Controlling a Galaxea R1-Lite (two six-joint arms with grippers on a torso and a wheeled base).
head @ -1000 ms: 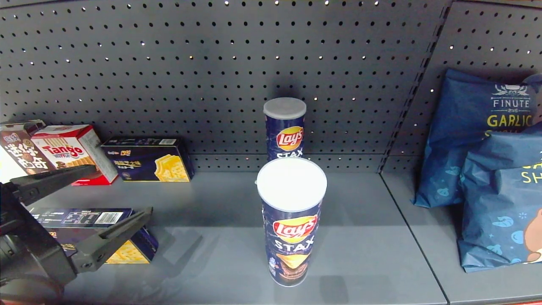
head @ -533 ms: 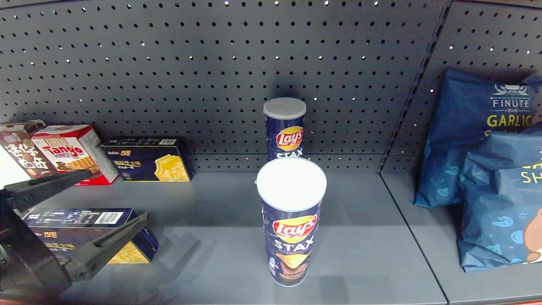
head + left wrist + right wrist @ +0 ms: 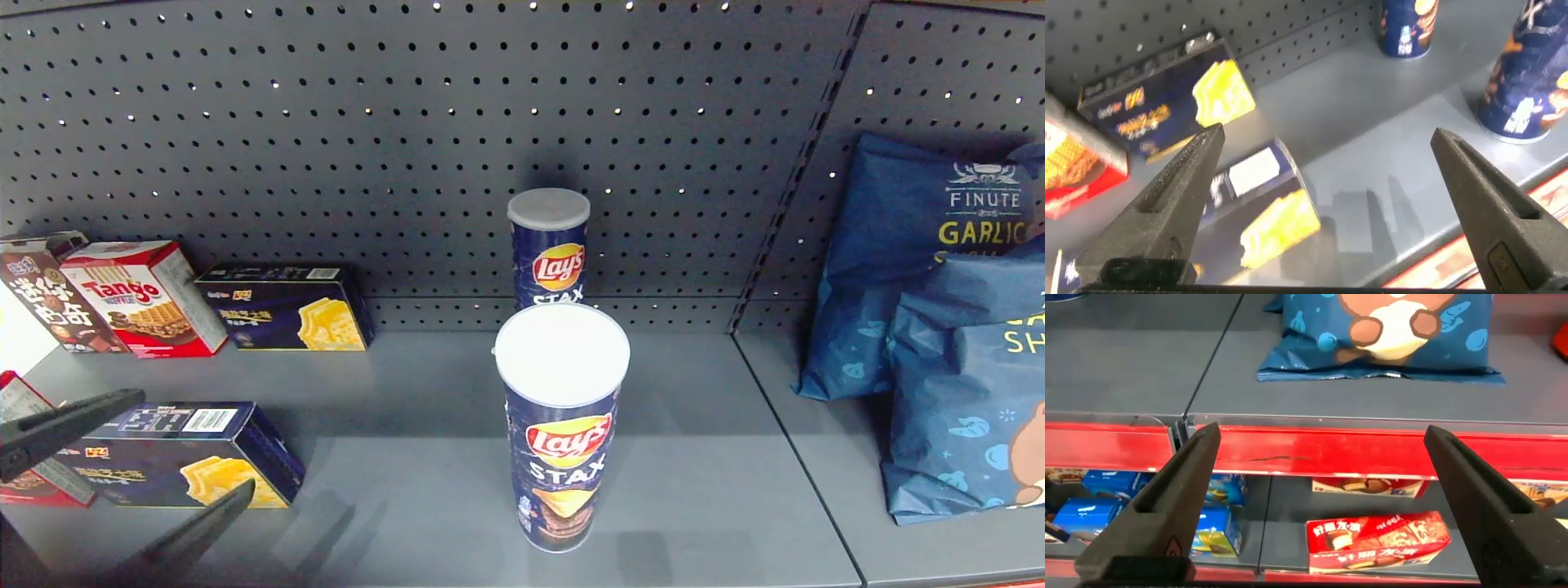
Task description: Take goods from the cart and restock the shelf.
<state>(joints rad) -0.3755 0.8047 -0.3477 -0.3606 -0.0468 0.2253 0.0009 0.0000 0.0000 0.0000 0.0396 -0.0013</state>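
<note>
Your left pincer [image 3: 196, 441] is spread wide and holds nothing, at the front left of the shelf [image 3: 424, 384], close to the navy cracker box [image 3: 184, 453] lying there. Mid-shelf, the front chip can [image 3: 562, 425] stands upright just ahead of the rear chip can [image 3: 549, 245]. Your right pincer [image 3: 1323, 429] is also wide open and empty, facing the red shelf edge [image 3: 1372, 449] below a blue snack bag [image 3: 1380, 331].

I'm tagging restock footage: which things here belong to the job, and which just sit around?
Job: shelf; front cracker box; left gripper, open near it.
Around: front chip can; rear chip can; blue snack bags; wafer box; rear cracker box.
</note>
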